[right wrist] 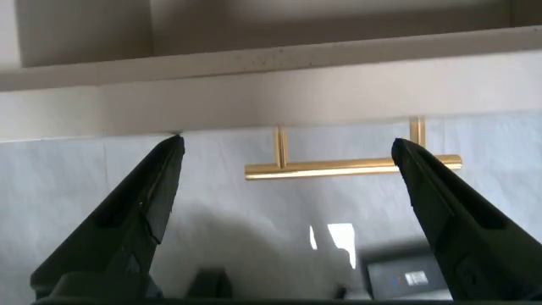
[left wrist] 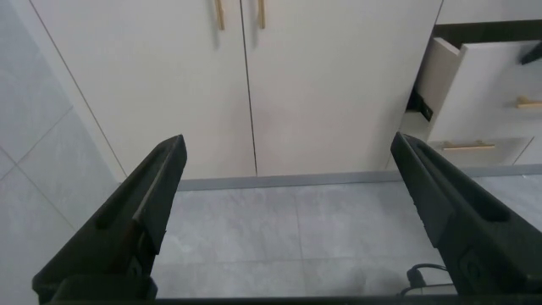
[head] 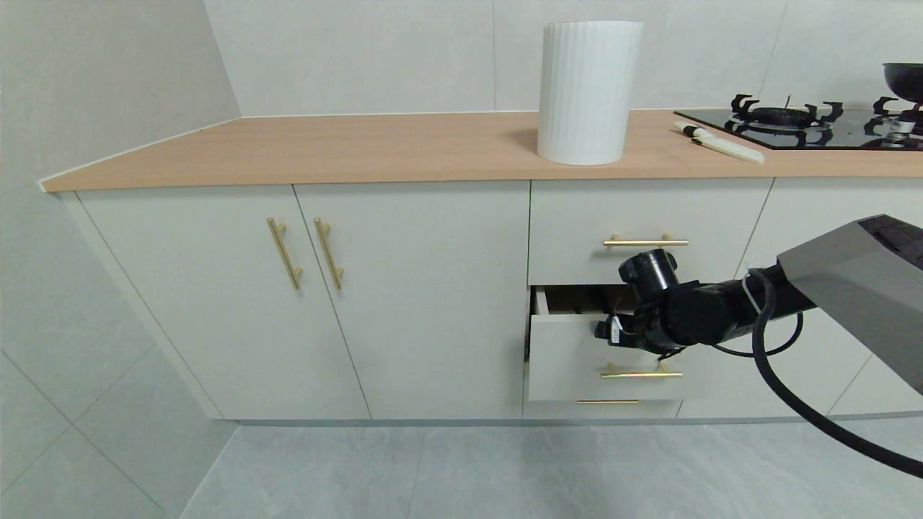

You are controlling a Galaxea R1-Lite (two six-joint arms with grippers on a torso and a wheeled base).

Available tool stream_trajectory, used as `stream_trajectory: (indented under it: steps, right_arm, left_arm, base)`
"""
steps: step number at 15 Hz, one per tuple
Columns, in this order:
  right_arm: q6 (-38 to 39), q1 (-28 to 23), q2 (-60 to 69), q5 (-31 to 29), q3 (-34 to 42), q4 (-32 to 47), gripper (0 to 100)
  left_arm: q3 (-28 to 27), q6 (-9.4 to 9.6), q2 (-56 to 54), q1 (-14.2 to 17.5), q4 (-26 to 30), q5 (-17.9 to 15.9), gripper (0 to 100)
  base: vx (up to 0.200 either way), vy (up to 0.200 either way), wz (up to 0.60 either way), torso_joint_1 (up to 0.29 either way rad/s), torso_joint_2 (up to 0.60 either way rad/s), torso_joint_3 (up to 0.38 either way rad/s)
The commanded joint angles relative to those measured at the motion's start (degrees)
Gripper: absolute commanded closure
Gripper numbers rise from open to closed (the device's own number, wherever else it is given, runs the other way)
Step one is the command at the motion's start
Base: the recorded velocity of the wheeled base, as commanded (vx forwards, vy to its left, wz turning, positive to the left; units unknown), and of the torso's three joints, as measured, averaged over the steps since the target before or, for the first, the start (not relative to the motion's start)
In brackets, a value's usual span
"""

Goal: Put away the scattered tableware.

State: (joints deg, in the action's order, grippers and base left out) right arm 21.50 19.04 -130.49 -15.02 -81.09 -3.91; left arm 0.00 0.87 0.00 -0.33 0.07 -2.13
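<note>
Currently my right pincer (right wrist: 288, 152) hangs spread before the part-open drawer (head: 566, 357), above its brass handle (right wrist: 351, 168); the knife (head: 721, 144) lies up on the counter (head: 360, 148), rightward, slanting beside the hob (head: 793, 126); my left pincer (left wrist: 288, 148), also spread, is farther off.

The drawer (head: 564, 352) is too dark inside to tell its contents; the picture's edge cuts off the pan (head: 905, 76).
</note>
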Motion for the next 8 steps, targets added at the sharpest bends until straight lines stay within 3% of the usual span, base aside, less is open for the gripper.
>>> stream_trajectory:
  steps: [1,8]
  right_arm:
    - [0.91,-0.41,-2.14,-0.01,-0.03,-2.06,0]
    - [1.79,-1.82,-7.68,-3.44,-0.03,-18.41,0]
  left_arm:
    - [0.0,0.01,0.09,-0.02,0.01,0.02,0]
    - [0.0,0.01,0.09,-0.02,0.01,0.02,0]
  base:
    - [0.0,0.0,0.0,0.0,0.0,0.0]
    - [0.0,0.0,0.0,0.0,0.0,0.0]
